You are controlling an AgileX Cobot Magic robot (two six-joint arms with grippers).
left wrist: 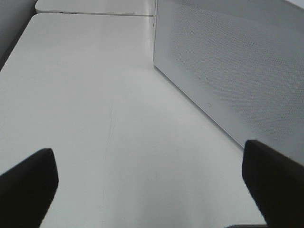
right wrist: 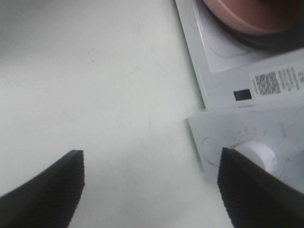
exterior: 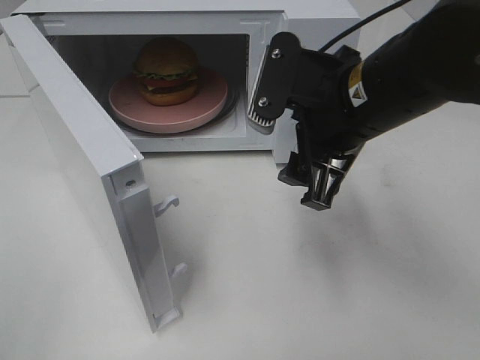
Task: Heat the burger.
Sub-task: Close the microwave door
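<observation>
While the microwave [exterior: 187, 7] stands with its door [exterior: 67, 142] swung wide on a white table [exterior: 315, 292], the burger [exterior: 166, 71] sits upright on a round pink plate [exterior: 124, 101] inside the oven's cavity, with bun, lettuce, tomato and patty neatly stacked. The right gripper [right wrist: 151, 171] hangs above the table just in front of the control panel, near its white dial [right wrist: 259, 154], its two black fingers spread apart and holding nothing. The left gripper [left wrist: 148, 166], out of the high camera's sight, hovers low over the tabletop beside a perforated white panel [left wrist: 237, 66], its fingers likewise set wide with nothing between them. Two white latch hooks [exterior: 166, 204] jut from the door's free edge.
</observation>
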